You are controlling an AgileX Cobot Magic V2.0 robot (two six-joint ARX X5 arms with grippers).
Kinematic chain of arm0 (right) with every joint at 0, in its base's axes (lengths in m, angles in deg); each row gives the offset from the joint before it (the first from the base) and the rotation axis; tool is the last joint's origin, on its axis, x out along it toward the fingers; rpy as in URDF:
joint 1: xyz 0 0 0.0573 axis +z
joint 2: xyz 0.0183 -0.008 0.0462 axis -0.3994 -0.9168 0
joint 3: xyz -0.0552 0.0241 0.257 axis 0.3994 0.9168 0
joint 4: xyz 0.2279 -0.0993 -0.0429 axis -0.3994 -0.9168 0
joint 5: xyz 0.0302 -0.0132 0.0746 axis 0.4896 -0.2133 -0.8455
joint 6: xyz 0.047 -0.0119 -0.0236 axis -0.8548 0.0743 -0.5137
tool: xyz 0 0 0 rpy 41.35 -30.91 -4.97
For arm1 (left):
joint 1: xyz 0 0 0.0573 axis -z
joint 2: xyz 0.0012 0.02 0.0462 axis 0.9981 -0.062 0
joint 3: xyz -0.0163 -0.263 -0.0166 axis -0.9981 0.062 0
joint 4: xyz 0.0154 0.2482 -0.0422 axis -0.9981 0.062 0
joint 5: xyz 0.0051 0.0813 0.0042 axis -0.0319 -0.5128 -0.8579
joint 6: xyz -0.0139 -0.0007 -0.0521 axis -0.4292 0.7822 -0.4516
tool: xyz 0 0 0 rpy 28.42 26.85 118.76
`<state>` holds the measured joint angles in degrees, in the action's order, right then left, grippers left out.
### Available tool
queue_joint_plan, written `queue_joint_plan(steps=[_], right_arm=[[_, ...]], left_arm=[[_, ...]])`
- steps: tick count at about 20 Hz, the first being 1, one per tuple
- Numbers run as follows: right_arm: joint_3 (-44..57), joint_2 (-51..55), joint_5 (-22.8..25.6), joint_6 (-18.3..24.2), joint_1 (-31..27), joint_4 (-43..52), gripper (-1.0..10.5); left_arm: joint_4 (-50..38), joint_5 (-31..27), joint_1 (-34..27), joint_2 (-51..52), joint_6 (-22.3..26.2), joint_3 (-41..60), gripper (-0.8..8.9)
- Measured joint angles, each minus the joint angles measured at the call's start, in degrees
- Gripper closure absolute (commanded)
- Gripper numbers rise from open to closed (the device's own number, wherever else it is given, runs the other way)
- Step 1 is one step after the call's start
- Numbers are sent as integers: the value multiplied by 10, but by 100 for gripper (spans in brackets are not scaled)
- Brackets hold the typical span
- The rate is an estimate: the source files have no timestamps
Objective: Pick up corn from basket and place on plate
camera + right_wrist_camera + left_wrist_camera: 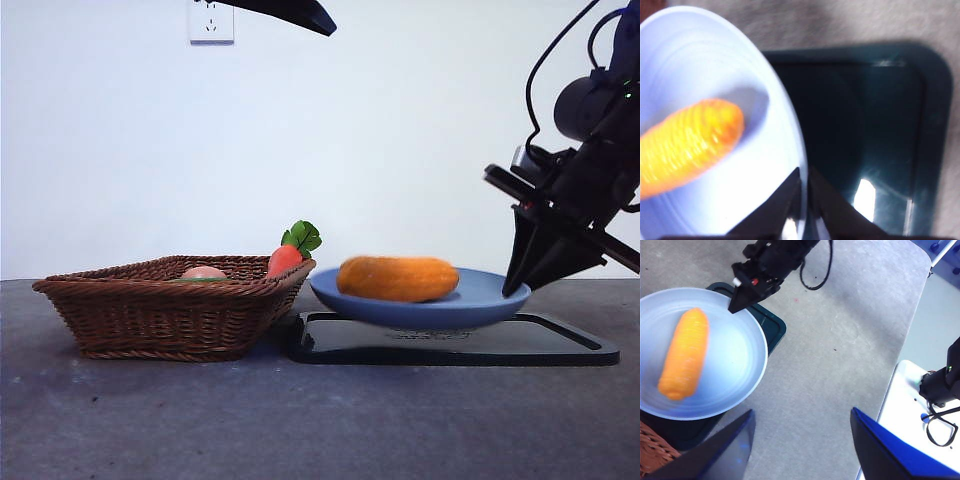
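An orange-yellow corn cob lies on its side in the middle of a light-blue plate, free of any grip. The plate is held just above a flat black tray, which rests on a grey table.

On the plate's far edge from the basket, the right gripper holds the rim between its two black jaws, their tips apart from the corn. In the right wrist view those closed jaws grip the rim, with the corn's blunt end nearby inside the plate and the dark tray beyond.

On the other side of the plate stands a brown woven basket, its flared edge touching or nearly touching the plate's rim. A red-orange carrot with green leaves leans in the basket's near corner, and a small peach-coloured item shows just above the weave.

The left gripper waits high above the table with its jaws spread wide and empty, looking down on the corn, the plate and the right arm. A white wall socket is behind.
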<state>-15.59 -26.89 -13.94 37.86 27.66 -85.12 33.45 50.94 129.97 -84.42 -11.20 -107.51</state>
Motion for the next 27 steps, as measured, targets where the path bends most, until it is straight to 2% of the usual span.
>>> queue_joint_plan(steps=[5, 9, 13, 18, 23, 27], right_arm=[[0, -14, 29, 12, 0, -6, 944], [0, -15, 31, 15, 0, -9, 934], [0, -15, 32, 15, 0, -10, 748], [0, -9, 35, 27, -3, -31, 738], [0, 79, 100, 51, -8, -86, 738], [0, 179, 100, 76, -3, -150, 738]], left_arm=[[0, 0, 0, 0, -4, 0, 501], [0, 0, 0, 0, -4, 0, 501], [2, 0, 0, 0, -6, 0, 501], [5, 0, 0, 0, -6, 0, 501], [6, 0, 0, 0, -6, 0, 501], [6, 0, 0, 0, -6, 0, 501]])
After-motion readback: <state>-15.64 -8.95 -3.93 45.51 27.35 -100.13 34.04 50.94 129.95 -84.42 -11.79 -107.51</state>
